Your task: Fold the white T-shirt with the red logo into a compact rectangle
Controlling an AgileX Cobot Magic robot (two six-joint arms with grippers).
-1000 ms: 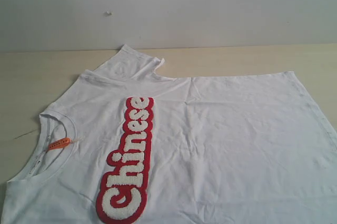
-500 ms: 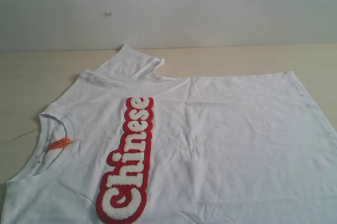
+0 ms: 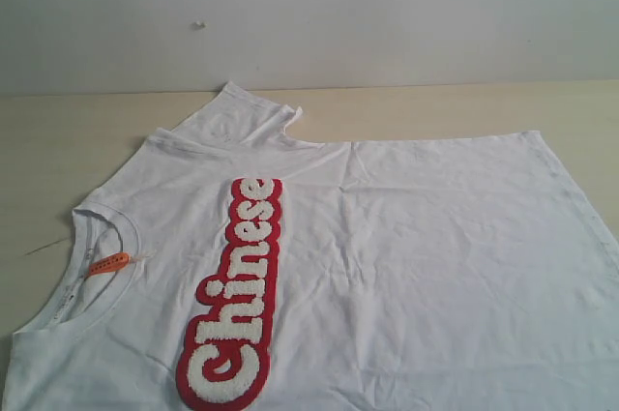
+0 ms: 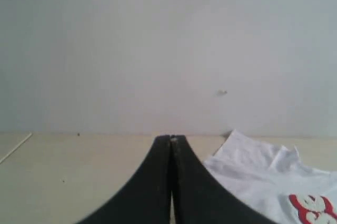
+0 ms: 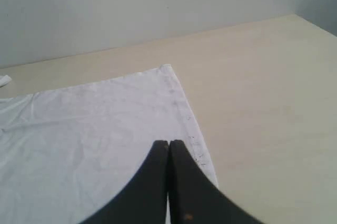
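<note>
white T-shirt (image 3: 406,256) flat, unfolded on table (image 3: 58,140), red logo (image 3: 235,295) up | left gripper (image 4: 171,138), right gripper (image 5: 168,142) pressed together, empty | risk: closed jaws snag or bunch fabric, skewing fold

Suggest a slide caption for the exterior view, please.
White T-shirt spread flat on the table, red logo facing up, unfolded.

Pale beige desk (image 3: 435,106), butting against a grey wall (image 3: 387,14) at its far edge. Carries a white T-shirt (image 3: 416,266) spread flat, red logo (image 3: 237,290) facing up, collar (image 3: 106,220) toward the left edge, hem (image 3: 573,189) toward the right edge, one sleeve (image 3: 247,116) reaching toward the far edge.
</note>
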